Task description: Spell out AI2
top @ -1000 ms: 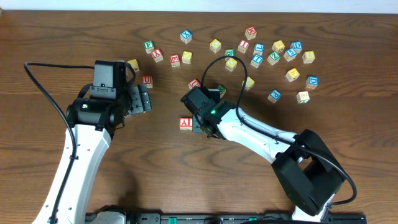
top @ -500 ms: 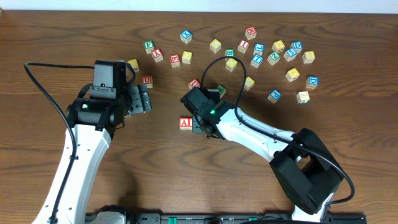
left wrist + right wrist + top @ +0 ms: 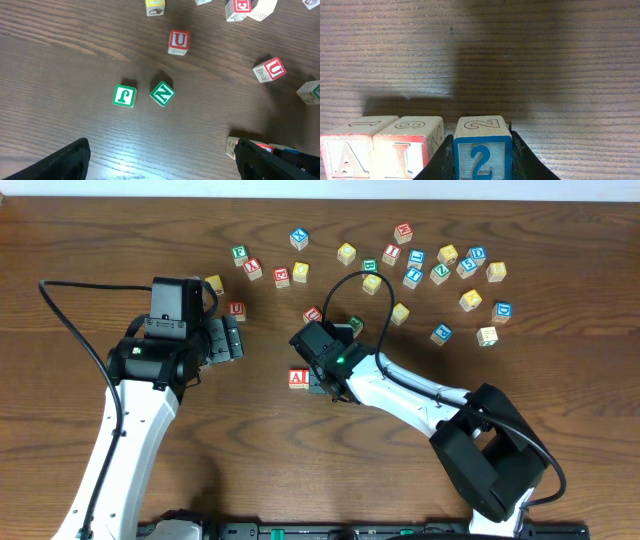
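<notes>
In the right wrist view my right gripper is shut on a blue block marked 2, set just right of a red I block and a red A block in one row. In the overhead view the right gripper hides the 2 block; only the red A and I pair shows beside it. My left gripper is open and empty above bare table, left of the row; its fingertips frame the bottom of the left wrist view.
Many loose letter blocks lie scattered across the far side of the table. A red U block and a yellow block sit near my left gripper. The left wrist view shows green J and N blocks.
</notes>
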Tool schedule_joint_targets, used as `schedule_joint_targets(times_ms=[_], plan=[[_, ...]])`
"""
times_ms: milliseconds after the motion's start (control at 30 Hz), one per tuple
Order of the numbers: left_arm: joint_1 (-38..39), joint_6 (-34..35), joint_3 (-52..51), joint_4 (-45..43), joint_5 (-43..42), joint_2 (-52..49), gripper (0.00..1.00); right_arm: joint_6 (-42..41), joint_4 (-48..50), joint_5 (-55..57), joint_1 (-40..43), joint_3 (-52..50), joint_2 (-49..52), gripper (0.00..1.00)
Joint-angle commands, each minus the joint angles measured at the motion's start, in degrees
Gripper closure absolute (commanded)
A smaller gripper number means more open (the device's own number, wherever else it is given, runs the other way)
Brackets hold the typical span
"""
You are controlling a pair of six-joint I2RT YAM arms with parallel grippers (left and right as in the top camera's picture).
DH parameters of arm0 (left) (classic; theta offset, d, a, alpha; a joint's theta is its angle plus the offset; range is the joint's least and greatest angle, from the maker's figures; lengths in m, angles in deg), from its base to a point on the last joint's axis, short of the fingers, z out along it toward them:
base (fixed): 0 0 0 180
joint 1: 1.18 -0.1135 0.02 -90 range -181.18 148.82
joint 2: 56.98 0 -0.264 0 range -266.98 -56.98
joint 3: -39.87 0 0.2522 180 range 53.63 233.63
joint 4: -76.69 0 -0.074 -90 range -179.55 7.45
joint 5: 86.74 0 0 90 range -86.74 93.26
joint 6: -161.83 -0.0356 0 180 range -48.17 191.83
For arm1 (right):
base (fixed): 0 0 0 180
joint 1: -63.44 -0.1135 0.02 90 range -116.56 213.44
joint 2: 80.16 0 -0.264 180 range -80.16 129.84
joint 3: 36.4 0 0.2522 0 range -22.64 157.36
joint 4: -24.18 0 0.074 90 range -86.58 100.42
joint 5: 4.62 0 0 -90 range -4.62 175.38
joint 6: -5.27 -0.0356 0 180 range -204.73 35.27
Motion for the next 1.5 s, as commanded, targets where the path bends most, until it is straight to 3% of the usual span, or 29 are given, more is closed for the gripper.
schedule_joint_targets(times_ms=[0, 167, 467, 1467], plan=[[-0.2, -0.8, 0.4, 0.0, -0.7, 0.0, 0.09, -0.2, 0.2, 0.9, -0.5, -0.3, 1.6, 0.84], [-0.2, -0.8, 0.4, 0.0, -0.7, 0.0, 0.09, -0.2, 0.2, 0.9, -0.5, -0.3, 1.6, 0.83], [-0.2, -0.8, 0.4, 0.0, -0.7, 0.0, 0.09, -0.2, 0.2, 0.9, -0.5, -0.2, 1.6, 0.72], [-0.2, -0.8, 0.4, 0.4, -0.7, 0.0, 0.09, -0.2, 0.2, 0.7, -0.4, -0.1, 1.5, 0.65]])
